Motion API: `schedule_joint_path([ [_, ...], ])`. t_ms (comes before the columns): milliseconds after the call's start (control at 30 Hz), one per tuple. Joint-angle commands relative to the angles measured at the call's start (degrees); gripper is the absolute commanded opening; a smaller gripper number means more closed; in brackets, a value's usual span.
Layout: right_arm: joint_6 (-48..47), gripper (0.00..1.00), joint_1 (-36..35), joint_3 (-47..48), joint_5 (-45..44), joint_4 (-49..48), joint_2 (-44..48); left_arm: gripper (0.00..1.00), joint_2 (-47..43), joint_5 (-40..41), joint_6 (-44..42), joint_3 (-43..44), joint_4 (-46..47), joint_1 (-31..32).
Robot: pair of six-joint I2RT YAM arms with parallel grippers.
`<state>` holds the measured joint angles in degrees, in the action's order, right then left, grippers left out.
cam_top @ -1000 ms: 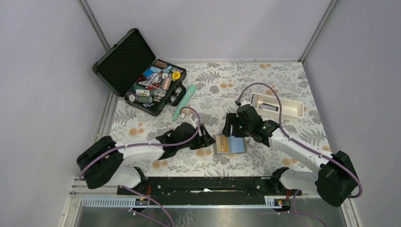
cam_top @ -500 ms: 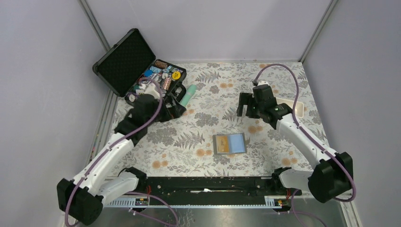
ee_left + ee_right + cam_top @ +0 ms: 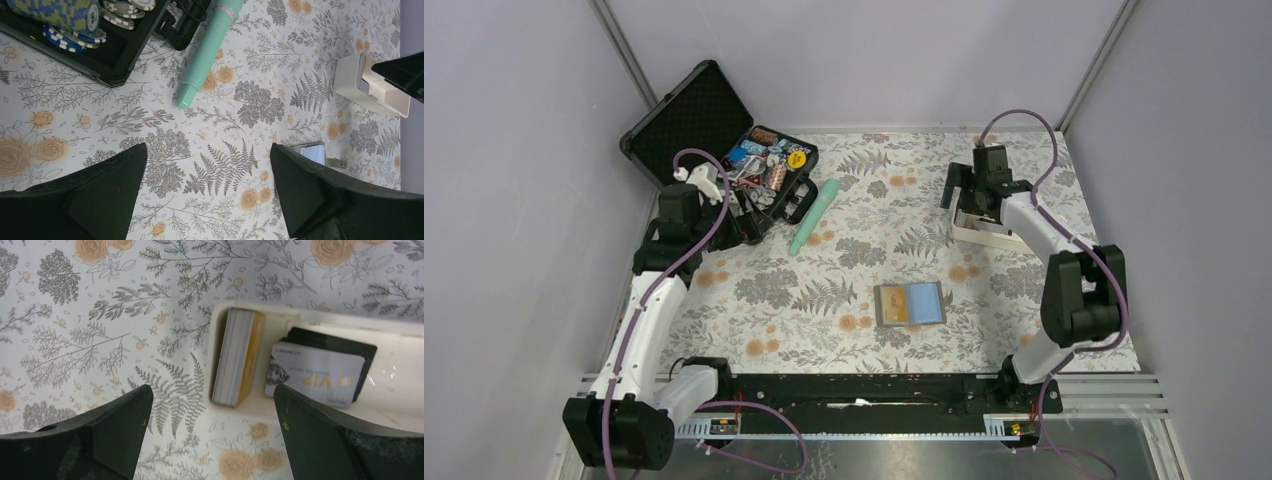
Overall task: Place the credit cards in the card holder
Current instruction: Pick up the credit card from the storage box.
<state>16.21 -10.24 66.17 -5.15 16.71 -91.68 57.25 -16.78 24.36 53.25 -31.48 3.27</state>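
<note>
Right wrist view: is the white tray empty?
No, the white tray holds a stack of cards standing on edge and a grey VIP card lying flat.

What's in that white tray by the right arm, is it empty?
Not empty. The white tray holds a stack of cards standing on edge and a pale VIP card lying on dark cards.

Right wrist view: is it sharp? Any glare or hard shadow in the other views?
Right wrist view: sharp, the silver card's VIP print reads; the white tray looks bright at right. Left wrist view: sharp, no glare. Top external view: even light, no glare.
</note>
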Motion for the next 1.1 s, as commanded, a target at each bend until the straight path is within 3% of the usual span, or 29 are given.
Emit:
schedule_joint_path([
  [0,-1.84,0.98,0.35,5.63,-1.55,-2.94,-6.26,0.99,-3.08,-1.11,-1.93,0.78,0.83,-0.78],
  [200,-1.56,0.97,0.4,8.73,-4.11,-1.05,-12.49,0.99,-5.31,5.1,-2.47,0.67,-0.94,-1.88],
  [467,-1.22,0.93,0.4,9.97,-0.19,-0.74,-15.58,0.99,-5.39,5.12,-2.06,0.27,-0.92,-2.82],
  [667,1.14,0.9,0.37,9.64,3.76,-1.26,-15.0,0.99,-5.4,5.0,-1.95,0.05,-0.86,-3.01],
  [1067,1.97,0.89,0.31,8.06,3.61,-2.32,-10.38,0.99,-6.01,4.37,-1.51,-0.78,-0.27,-3.18],
])
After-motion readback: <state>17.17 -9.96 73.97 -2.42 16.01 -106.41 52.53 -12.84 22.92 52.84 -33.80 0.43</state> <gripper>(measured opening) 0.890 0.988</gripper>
